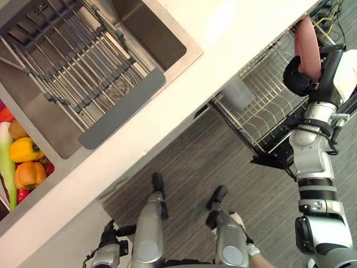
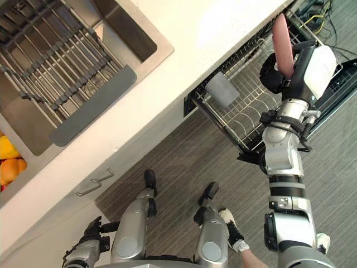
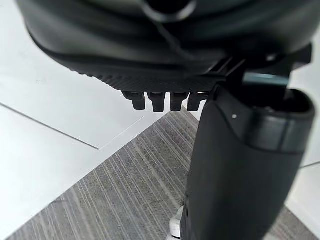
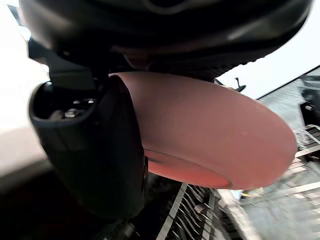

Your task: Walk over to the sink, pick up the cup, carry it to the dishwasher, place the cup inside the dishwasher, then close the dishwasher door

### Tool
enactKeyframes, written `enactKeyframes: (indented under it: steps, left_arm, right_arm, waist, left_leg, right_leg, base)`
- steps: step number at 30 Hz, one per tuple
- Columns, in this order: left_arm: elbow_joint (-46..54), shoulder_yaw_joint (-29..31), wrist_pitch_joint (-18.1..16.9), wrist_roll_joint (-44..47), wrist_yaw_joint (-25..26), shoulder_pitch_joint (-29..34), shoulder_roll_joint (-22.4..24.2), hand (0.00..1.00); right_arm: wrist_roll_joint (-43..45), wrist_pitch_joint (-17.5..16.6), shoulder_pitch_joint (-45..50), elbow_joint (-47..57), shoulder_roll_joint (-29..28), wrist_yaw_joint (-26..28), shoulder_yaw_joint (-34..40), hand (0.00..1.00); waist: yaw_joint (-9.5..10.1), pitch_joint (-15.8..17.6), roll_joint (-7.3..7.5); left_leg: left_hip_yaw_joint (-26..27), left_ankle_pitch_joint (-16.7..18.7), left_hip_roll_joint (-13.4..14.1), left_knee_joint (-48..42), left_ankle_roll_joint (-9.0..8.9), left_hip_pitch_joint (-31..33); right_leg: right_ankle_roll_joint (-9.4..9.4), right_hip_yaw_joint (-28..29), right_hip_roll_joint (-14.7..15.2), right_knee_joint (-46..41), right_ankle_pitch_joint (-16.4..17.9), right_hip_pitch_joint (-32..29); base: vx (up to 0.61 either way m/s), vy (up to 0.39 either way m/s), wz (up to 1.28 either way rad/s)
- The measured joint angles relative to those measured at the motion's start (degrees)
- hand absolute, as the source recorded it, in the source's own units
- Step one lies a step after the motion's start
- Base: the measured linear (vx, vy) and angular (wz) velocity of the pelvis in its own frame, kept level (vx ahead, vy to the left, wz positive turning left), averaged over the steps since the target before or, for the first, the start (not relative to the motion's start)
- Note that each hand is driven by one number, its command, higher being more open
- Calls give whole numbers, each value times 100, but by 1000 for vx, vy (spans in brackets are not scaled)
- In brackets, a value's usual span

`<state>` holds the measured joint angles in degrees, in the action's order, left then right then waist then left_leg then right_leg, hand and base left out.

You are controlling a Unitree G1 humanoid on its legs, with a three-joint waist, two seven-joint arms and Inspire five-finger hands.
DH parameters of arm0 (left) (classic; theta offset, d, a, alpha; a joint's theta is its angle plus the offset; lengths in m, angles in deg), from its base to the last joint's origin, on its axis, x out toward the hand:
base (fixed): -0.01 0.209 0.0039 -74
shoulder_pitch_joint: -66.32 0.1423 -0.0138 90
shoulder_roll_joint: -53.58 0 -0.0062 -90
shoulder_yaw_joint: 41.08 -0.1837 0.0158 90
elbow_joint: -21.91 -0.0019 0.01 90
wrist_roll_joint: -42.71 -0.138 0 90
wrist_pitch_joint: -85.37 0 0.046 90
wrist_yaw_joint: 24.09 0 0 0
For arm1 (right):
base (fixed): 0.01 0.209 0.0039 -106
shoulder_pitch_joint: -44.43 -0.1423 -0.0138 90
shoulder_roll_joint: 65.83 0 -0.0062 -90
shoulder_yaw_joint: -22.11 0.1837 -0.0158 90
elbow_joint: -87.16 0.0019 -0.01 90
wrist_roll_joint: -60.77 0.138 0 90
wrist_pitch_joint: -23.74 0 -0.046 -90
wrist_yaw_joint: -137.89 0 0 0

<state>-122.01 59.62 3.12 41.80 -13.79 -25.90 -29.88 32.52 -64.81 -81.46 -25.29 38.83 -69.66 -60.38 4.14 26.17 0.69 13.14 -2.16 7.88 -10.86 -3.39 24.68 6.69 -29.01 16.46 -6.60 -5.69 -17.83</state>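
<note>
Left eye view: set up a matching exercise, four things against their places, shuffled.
Things:
1. pink plate
2. grey cup
3. yellow pepper
4. wire drainer

Places:
A. across the sink
B. in the dishwasher rack
C. left of the sink
D. in the right hand

Pairs: 1-D, 2-B, 3-C, 4-A.

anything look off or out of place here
Yes: the right robot hand grips a pink plate on edge over the pulled-out dishwasher rack, not a cup. A grey cup already sits in the rack near its corner. Nothing looks spilled or broken.
</note>
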Motion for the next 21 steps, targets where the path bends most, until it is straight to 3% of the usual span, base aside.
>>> enactKeyframes:
  steps: [7, 8, 17, 21]
  left_arm:
    - [-1, -449, -83, 355, -68, -207, -25, 100]
    - [-1, -469, -85, 384, -72, -212, 5, 100]
    - [-16, -888, -118, 546, -63, -272, 114, 100]
    - [-19, -892, -126, 546, -62, -333, 140, 100]
  right_arm:
    - [236, 137, -514, -867, 270, 143, -299, 0]
    - [238, 158, -534, -951, 343, 156, -354, 100]
    - [626, 315, -781, -1541, 678, 283, -450, 100]
    - [618, 343, -913, -1514, 763, 284, -444, 100]
  waist:
    - [91, 154, -258]
    - [113, 164, -290]
    - [145, 202, -577]
    - [138, 205, -623]
  left_leg:
    - [-2, 162, 18, -608, 95, 698]
    - [-3, 168, 17, -655, 104, 757]
    - [7, 160, -1, -787, 142, 942]
    - [-71, 158, -9, -782, 146, 941]
  right_leg:
    - [-1, 159, 71, -112, 1, -524]
    - [0, 183, 83, -148, 2, -584]
    - [13, 269, 134, -254, -24, -810]
    - [15, 325, 123, -254, -28, -831]
  base:
    - [-84, 30, -5]
    - [-120, 26, -7]
    - [-62, 4, -4]
    - [-2, -13, -4]
